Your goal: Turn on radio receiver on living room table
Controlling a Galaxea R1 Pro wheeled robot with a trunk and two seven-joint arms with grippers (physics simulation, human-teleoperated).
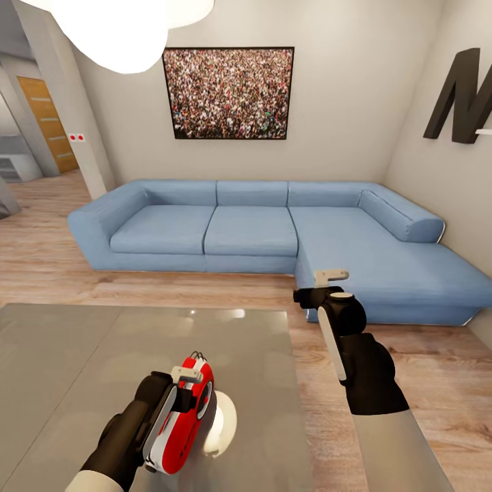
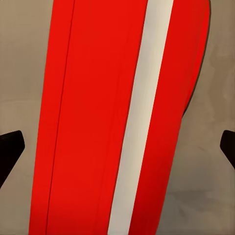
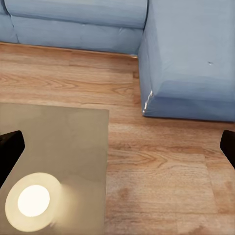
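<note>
The left claw [image 1: 183, 393] is wide open over the radio [image 1: 184, 424] above the grey table [image 1: 68, 355], red face turned up toward the head camera, probably so its switch can be reached. The right claw [image 1: 321, 287] hovers spread beyond the table's edge, near the sofa [image 1: 253, 229], holding nothing.

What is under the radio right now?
The radio is over the glossy grey table, with a bright lamp reflection beside it. The left gripper is around it. Whether it rests on the top or is lifted cannot be seen.
</note>
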